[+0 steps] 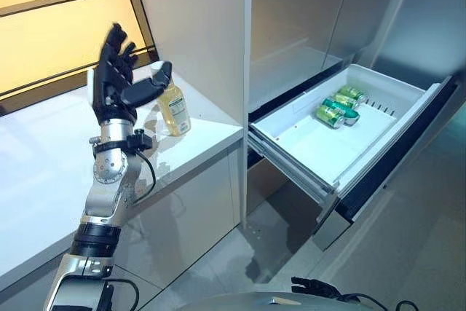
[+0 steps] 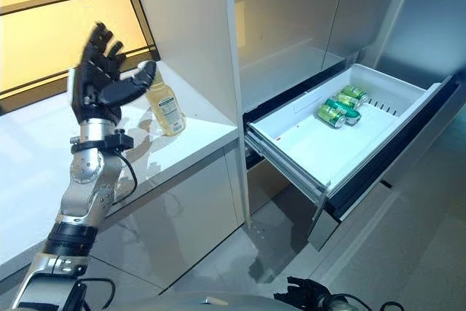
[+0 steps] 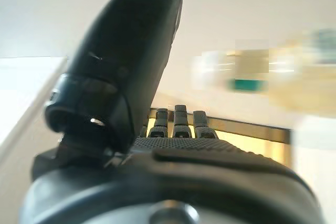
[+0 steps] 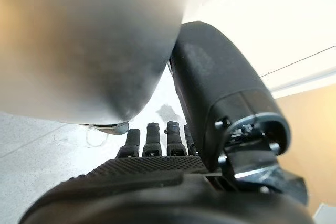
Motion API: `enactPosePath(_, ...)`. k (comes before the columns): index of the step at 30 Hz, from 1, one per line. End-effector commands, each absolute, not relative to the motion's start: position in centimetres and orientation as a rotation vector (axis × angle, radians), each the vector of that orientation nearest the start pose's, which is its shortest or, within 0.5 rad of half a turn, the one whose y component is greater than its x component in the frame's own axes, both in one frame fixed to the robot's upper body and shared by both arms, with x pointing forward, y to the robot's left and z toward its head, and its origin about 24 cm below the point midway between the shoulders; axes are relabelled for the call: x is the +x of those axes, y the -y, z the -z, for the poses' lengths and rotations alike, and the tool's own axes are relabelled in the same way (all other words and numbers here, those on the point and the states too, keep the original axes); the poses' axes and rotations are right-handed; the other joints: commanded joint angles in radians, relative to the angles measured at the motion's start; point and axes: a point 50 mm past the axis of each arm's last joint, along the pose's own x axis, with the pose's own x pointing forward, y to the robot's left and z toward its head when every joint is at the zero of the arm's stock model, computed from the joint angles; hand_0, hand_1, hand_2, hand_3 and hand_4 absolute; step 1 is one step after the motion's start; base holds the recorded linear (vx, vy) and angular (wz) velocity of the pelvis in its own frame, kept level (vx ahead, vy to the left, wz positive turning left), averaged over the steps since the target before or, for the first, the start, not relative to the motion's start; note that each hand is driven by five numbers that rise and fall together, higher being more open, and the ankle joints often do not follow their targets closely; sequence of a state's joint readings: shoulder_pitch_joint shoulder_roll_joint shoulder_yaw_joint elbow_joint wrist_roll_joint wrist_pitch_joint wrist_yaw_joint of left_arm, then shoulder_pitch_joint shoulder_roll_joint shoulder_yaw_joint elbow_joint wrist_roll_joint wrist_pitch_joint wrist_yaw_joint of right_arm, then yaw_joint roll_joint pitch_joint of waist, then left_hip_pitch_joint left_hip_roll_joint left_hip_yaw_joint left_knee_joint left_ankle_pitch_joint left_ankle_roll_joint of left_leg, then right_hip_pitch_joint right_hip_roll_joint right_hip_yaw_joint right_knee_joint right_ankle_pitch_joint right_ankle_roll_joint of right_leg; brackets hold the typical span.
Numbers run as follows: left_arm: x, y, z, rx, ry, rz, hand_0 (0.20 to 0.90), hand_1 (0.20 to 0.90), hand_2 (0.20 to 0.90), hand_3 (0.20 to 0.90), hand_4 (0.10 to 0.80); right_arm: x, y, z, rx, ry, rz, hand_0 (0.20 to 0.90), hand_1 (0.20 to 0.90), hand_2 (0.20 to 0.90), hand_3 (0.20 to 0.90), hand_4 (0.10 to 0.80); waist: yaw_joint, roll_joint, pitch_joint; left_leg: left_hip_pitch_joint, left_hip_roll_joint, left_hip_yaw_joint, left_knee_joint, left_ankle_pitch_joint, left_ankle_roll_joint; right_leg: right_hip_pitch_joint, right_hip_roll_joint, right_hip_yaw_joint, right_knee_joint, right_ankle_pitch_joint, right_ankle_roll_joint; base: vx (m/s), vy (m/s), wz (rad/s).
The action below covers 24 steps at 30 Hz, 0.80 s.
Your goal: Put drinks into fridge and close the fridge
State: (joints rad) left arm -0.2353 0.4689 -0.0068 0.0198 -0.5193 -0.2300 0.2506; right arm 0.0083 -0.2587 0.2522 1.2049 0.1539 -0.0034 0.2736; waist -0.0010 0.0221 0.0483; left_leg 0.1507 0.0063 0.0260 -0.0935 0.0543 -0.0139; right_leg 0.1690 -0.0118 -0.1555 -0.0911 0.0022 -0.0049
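Observation:
A drink bottle [image 1: 175,108] with yellow liquid and a label stands upright on the white counter [image 1: 44,172], near its right end. My left hand [image 1: 115,81] is raised just left of the bottle, open, fingers straight up and thumb reaching toward the bottle's top without gripping it. The bottle also shows past the thumb in the left wrist view [image 3: 294,77]. The white fridge drawer [image 1: 291,154] is pulled out at the right, with green cans [image 1: 339,107] lying at its far end. My right hand [image 1: 314,287] hangs low at the bottom and is open and empty [image 4: 157,182].
A tall white panel [image 1: 196,27] stands between the counter and the grey fridge front [image 1: 306,20]. The open drawer juts out over the grey floor [image 1: 240,260]. A lit yellow wall [image 1: 51,27] runs behind the counter.

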Motion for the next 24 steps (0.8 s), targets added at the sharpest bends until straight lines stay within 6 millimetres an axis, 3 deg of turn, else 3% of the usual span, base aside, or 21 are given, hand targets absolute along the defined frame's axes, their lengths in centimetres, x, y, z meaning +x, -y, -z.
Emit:
enactPosePath(1,29.7,-22.3,-18.5,-0.098,0.591,-0.106,0.900,0.900,0.900,0.900,0.800,8.9,21.3,16.3,-0.111,-1.266,-0.292,0.900,0.900,0.900,0.900,0.800,0.005,-0.012,0.004,0.027,-0.022,0.021,0.009,-0.115,0.026,-0.017,-0.002,-0.017,0.104,-0.101,0.051,0.000,0.000,0.00)
enactPosePath(11,30.4,-22.7,-16.8,-0.074,0.491,-0.111,0.900,0.900,0.900,0.900,0.800,8.9,21.6,16.2,-0.116,-1.271,-0.291,0.900,0.900,0.900,0.900,0.800,-0.005,-0.010,0.010,0.029,-0.022,0.036,0.009,-0.113,0.024,-0.016,-0.001,-0.008,0.100,-0.095,0.055,0.000,0.000,0.00)
enactPosePath(24,31.5,-23.7,-17.4,-0.005,0.468,-0.163,0.900,0.900,0.900,0.900,0.800,8.9,21.8,16.1,-0.124,-1.276,-0.293,0.900,0.900,0.900,0.900,0.800,-0.030,-0.006,0.010,0.037,-0.020,0.056,0.011,-0.116,0.025,-0.015,0.001,0.012,0.099,-0.092,0.061,0.007,0.000,-0.01)
